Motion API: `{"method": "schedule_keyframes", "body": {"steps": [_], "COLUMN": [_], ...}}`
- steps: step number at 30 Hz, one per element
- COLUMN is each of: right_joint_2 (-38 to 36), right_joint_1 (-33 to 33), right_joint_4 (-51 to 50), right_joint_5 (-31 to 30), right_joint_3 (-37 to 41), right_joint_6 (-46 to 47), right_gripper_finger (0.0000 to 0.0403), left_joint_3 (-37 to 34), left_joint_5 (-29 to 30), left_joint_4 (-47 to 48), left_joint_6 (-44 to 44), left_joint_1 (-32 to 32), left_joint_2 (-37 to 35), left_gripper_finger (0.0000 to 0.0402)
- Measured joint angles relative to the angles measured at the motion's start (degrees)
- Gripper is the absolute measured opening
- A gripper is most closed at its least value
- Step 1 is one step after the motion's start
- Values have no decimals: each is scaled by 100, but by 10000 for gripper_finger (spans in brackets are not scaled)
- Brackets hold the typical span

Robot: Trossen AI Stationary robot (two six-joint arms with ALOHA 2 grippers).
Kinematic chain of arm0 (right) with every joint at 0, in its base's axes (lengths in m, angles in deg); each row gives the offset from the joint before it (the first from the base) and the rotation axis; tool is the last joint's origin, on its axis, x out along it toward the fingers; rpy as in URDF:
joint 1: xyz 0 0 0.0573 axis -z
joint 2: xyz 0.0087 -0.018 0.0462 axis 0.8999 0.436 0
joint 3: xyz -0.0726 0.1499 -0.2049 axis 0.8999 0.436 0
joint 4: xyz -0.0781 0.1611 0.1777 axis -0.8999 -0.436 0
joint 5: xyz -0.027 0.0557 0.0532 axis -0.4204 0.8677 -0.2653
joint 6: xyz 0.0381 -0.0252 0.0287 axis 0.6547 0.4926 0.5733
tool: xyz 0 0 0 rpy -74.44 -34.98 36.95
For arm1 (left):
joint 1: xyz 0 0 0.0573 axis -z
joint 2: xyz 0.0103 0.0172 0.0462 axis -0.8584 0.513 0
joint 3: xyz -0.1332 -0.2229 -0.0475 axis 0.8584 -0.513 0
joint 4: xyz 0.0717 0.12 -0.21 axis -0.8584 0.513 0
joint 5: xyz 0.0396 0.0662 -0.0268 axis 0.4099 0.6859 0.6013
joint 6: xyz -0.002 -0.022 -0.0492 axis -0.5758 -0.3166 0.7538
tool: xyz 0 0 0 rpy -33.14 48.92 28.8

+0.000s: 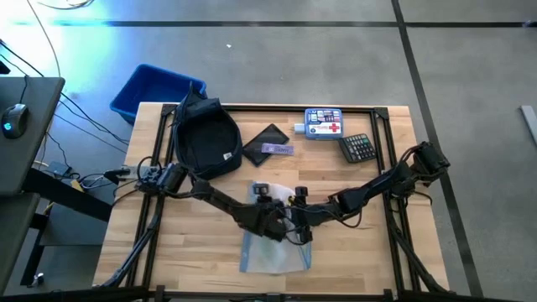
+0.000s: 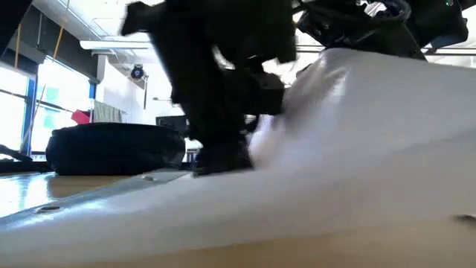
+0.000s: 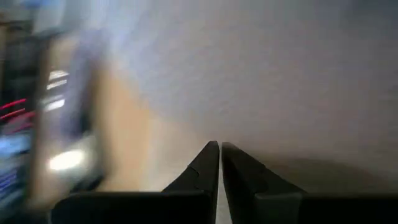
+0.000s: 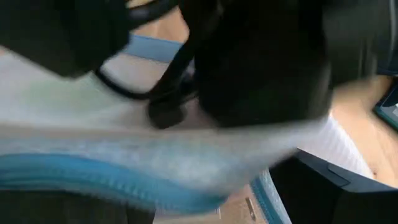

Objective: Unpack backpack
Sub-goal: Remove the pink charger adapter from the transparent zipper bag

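Even, bright overhead light on the table [image 1: 168,252] — soft shadows only. Windows [image 2: 22,104] glare at the low view's left. The left wrist view is heavily blurred — smeared, unfocused shapes.

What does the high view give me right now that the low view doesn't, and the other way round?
Only the high view shows the blue bin off the table's far left corner, plus the first-aid box, calculator and flat black case laid out along the far side. Only the low view shows the room behind: windows and ceiling lights. Both show the backpack at the far left, the translucent pouch near the front edge, and the arms meeting over that pouch, left claw and right claw.
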Motion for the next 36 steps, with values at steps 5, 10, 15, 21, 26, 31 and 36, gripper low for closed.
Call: {"method": "schedule_keyframes", "body": {"steps": [5, 10, 15, 21, 26, 31, 36], "right_joint_2": [0, -78, -170, -23, -4, -4, 63], "right_joint_1": [-26, -41, -47, -29, 66, 278, 624], "right_joint_4": [-59, -825, -1876, -1437, -1323, -1444, -1640], "right_joint_5": [88, -22, 35, -42, -90, -128, 282], "right_joint_3": [1, -4, -7, -7, -7, -6, -12], "right_joint_6": [-18, 18, 780, 691, 581, 472, 483], "right_gripper_finger": [254, 254, 254, 254, 257, 257, 257], "left_joint_3": [-150, -158, -186, -190, -197, -197, -197], "left_joint_5": [-248, -160, -76, -92, -100, -121, -132], "left_joint_4": [-1371, -727, -406, -385, -486, -566, -598], "left_joint_6": [-1048, -565, -346, -303, -339, -384, -382], "left_joint_1": [124, 150, 163, 165, 164, 158, 154], "left_joint_2": [7, 0, -8, -9, -9, -11, -11], "left_gripper_finger": [0, 0, 0, 0, 0, 0, 0]}}
